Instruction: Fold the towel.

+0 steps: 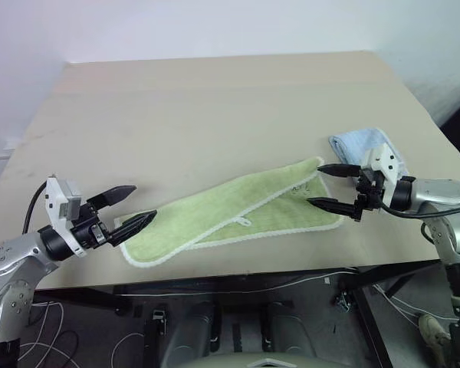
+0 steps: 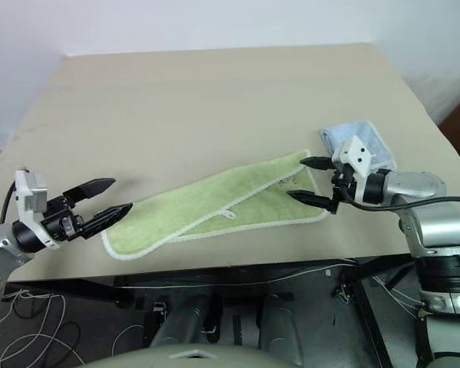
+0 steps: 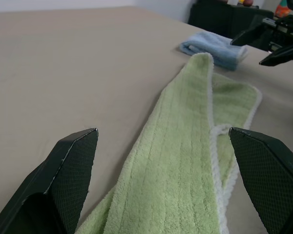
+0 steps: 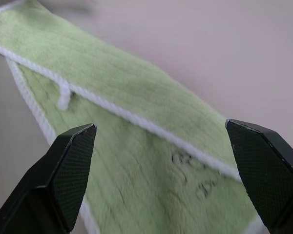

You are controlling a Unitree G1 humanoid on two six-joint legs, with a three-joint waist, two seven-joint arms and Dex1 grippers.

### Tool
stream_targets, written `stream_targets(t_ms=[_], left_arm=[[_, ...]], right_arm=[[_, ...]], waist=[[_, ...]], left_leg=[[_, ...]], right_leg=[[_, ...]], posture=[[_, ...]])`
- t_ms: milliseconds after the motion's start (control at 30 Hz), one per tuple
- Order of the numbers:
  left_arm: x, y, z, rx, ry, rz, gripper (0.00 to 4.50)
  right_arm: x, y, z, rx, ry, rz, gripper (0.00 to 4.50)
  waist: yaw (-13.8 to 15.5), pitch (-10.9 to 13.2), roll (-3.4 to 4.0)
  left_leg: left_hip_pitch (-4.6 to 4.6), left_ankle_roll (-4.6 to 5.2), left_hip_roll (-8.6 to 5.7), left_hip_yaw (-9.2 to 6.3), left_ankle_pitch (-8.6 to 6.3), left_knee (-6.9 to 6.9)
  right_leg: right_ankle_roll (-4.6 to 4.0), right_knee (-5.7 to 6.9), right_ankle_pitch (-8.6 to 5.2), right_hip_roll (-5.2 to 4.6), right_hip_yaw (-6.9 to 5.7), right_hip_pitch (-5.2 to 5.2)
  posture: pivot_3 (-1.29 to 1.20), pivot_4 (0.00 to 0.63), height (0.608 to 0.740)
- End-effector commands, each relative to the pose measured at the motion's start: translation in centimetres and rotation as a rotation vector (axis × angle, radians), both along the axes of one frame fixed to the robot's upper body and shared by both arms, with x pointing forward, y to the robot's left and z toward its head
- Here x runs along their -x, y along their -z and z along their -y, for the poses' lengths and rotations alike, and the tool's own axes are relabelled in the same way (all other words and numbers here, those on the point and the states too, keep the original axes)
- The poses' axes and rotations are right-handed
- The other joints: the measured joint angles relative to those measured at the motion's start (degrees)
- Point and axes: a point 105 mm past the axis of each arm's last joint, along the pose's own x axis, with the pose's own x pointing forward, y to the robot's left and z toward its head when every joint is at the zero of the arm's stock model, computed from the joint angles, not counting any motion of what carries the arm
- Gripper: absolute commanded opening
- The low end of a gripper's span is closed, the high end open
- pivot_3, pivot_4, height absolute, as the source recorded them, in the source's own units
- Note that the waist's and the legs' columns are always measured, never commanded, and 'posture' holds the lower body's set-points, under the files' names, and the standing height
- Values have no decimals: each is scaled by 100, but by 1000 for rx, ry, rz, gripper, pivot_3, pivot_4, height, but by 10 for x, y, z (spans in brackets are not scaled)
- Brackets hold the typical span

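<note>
Both grippers, left [image 1: 132, 207] and right [image 1: 320, 185], stood wide open and empty at opposite ends of the towel [image 1: 230, 211], which lay on the table [image 1: 199, 107], seemingly folded lengthwise.

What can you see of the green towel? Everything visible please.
The towel is long, light-green, ribbed terry by its look, with white stitched edging, a small white loop on one long edge and a small dark drawing near its right end. It lies flat and diagonal on the beige table, already folded lengthwise, the upper layer offset from the lower. Its far right corner sits beside the light-blue cloth. Neither open end effector grips it.
</note>
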Motion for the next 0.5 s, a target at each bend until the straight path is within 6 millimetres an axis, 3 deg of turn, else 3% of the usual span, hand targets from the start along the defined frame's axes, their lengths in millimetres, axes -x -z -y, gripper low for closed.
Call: stream_targets(t_ms=[33,267,500], left_arm=[[-4,-12,7,-17,22,54,4500],[-12,-15,16,-13,50,78,4500],[-16,-13,31,9,97,84,4500]], right_arm=[[-2,-10,-2,1,-16,57,4458],[-2,-8,4,10,16,69,4458],[-19,-4,20,91,114,74,4458]], waist=[[15,0,0],[-1,0,-1],[-4,0,1]], left_leg=[[0,0,0,0,0,1],[0,0,-1,0,0,-3],[0,0,-2,1,0,2]], right_leg=[[0,0,0,0,-1,1],[0,-1,0,0,0,-1],[0,0,1,0,0,1]], posture=[[0,150,740],[0,150,740],[0,150,740]])
